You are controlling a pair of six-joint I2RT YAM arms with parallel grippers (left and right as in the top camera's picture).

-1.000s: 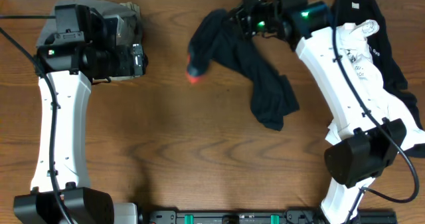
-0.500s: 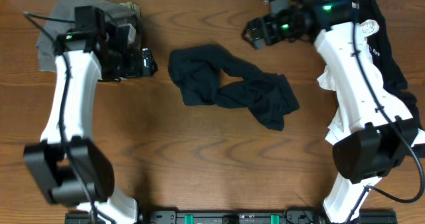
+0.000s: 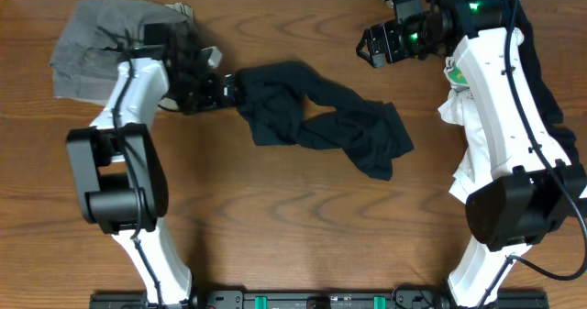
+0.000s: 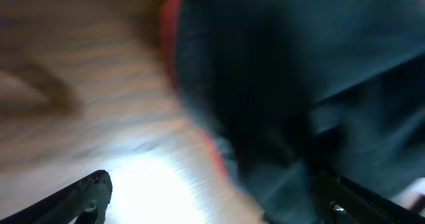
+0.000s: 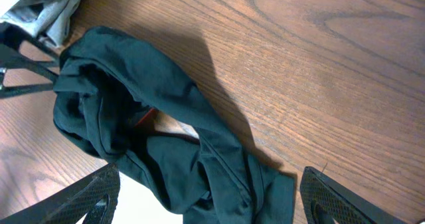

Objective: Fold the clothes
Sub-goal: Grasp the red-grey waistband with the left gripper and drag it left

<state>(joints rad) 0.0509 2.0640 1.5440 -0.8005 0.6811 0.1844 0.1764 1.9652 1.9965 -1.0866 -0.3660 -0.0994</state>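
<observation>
Spreading looks like the step in hand: the long black athletic trousers [image 3: 316, 126] lie in a twisted heap on the middle of the brown wooden desk [image 3: 275, 226], not yet flattened, so no fold can begin. Nearest the arm bases the wood is bare, a wide strip fit for laying the legs out straight.

Farther in, the left arm's fingers [image 4: 91, 192] stand spread wide at the heap's left end. The blurred wrist view shows dark cloth and a red-orange edge [image 4: 170, 38] between them, and they grasp nothing. The next move probably calls for them to clench on that waistband end and draw it leftward, while the other arm takes the heap's right end.

Farther still, the right arm's fingers [image 5: 98, 196] hang released and empty near the desk's far edge, apart from the trousers. Room is tighter at the back and side. A crumpled grey garment [image 3: 92, 43] fills the far left corner, and a pile of black and white clothes [image 3: 541, 93] lies along the right edge under the right arm.
</observation>
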